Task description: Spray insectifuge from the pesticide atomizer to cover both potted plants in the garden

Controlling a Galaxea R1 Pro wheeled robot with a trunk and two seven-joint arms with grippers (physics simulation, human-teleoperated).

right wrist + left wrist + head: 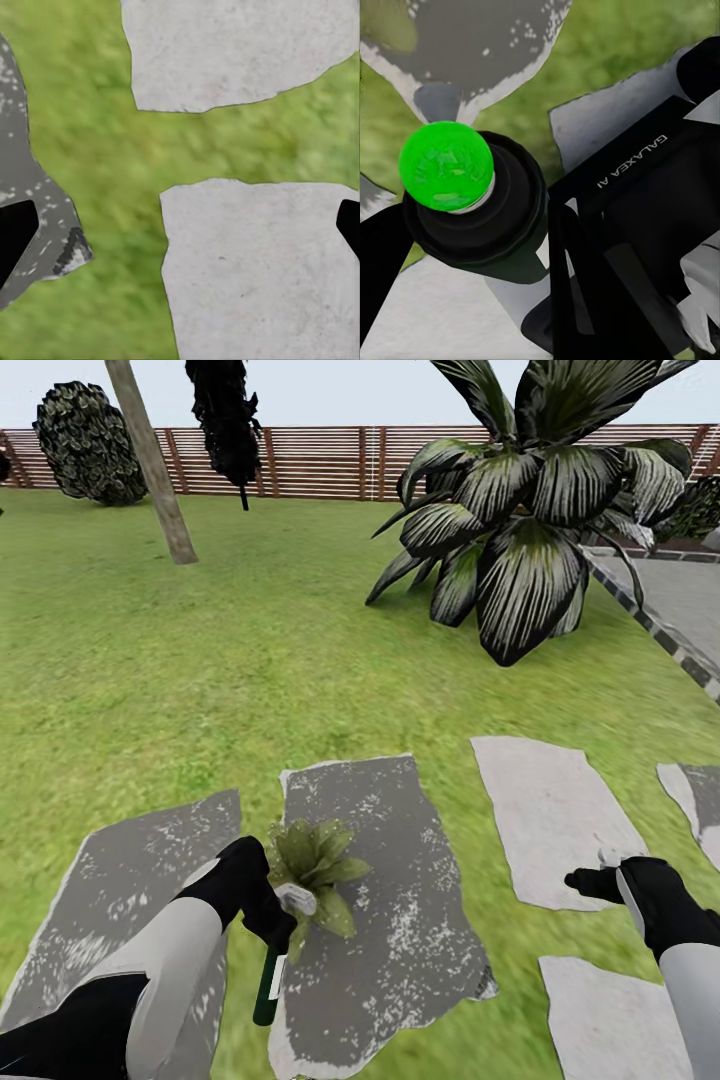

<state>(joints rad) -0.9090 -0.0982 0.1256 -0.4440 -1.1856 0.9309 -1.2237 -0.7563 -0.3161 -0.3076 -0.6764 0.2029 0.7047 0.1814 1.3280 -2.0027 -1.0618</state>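
My left gripper (272, 932) is shut on the pesticide atomizer (267, 988), a slim dark bottle with a white label that hangs down from the hand over a dark grey stepping stone (400, 920). Right beside the hand sits one potted plant (315, 860), a low rosette of pointed green leaves, touching or nearly touching the gripper. In the left wrist view the atomizer (472, 210) shows its black cap and green dot between the fingers (577, 285). My right gripper (588, 881) hovers open over a pale stone (550, 810); its tips stand wide apart with nothing between them (184, 229).
A large striped agave (530, 520) stands ahead to the right, with a slanted tree trunk (155, 470) and dark shrubs at the back left. A brown slatted fence (320, 460) closes the lawn. A paved area (680, 595) borders the right side. Several stepping stones lie around me.
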